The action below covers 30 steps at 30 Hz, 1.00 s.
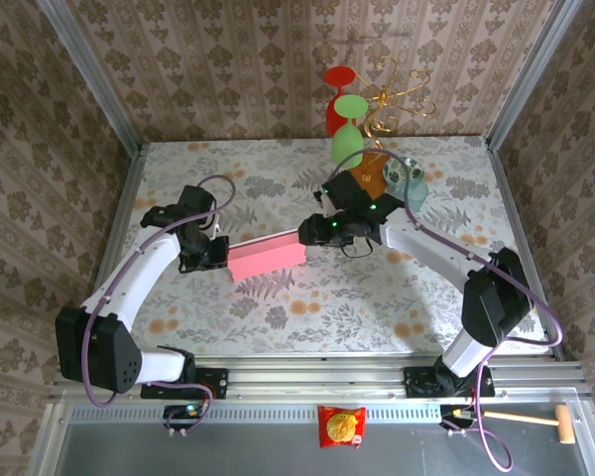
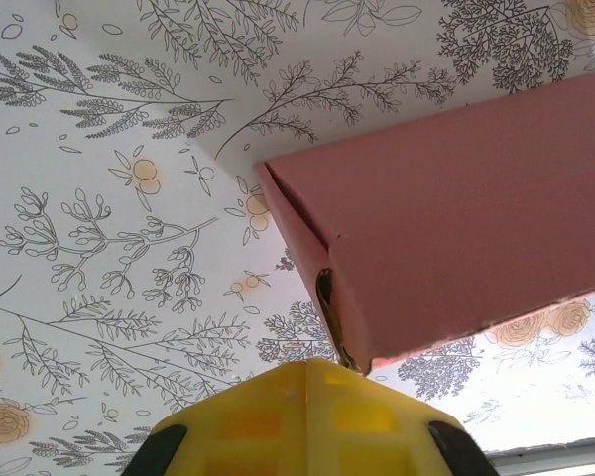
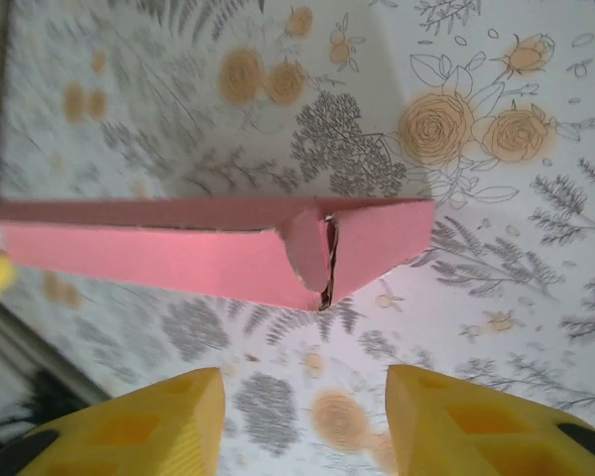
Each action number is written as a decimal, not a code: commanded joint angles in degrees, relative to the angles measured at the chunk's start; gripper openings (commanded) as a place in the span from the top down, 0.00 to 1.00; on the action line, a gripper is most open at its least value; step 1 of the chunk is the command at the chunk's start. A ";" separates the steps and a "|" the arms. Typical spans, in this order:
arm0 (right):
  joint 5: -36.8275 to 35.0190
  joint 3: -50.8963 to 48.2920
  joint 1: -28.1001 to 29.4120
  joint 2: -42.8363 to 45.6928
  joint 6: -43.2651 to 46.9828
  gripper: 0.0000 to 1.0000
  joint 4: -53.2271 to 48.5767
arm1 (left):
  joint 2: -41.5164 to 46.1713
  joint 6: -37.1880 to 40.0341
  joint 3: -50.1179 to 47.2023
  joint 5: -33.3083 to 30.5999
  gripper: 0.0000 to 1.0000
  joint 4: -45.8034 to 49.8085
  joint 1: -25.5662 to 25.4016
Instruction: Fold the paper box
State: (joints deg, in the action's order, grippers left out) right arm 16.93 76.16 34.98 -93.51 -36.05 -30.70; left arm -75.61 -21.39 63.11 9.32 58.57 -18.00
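The pink paper box (image 1: pixel 268 258) is held closed up as a long flat shape above the flowered table, between my two grippers. My left gripper (image 1: pixel 216 254) sits at its left end. In the left wrist view its yellow fingers (image 2: pixel 278 416) are shut on the lower corner of the paper box (image 2: pixel 456 238), where a side flap gapes slightly. My right gripper (image 1: pixel 313 232) is at the right end. In the right wrist view it (image 3: pixel 302 397) stands open, a little back from the end of the paper box (image 3: pixel 178 253), holding nothing.
Behind the right arm stand a red glass (image 1: pixel 338 99) and a green glass (image 1: pixel 347 134), a gold wire stand (image 1: pixel 397 99), a brown-orange booklet (image 1: pixel 377 177) and a clear glass (image 1: pixel 414 177). A snack packet (image 1: pixel 341 426) and a wooden mallet (image 1: pixel 540 420) lie on the front ledge.
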 commanded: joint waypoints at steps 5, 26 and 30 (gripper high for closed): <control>6.28 -7.37 -4.81 3.45 -32.02 0.42 16.56 | 0.56 -0.73 -0.19 -0.88 1.00 0.79 -0.48; 16.37 -6.34 -4.14 -5.99 -61.90 0.37 16.25 | 0.92 -1.11 0.34 -0.80 1.00 1.03 -0.63; 16.17 -7.18 -4.04 -6.19 -61.96 0.39 17.92 | 0.91 -1.06 0.43 -0.88 1.00 1.12 -0.63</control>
State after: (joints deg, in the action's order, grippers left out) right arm 31.79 69.36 30.61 -99.07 -96.66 -12.84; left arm -75.61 -21.41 63.11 8.95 58.57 -18.35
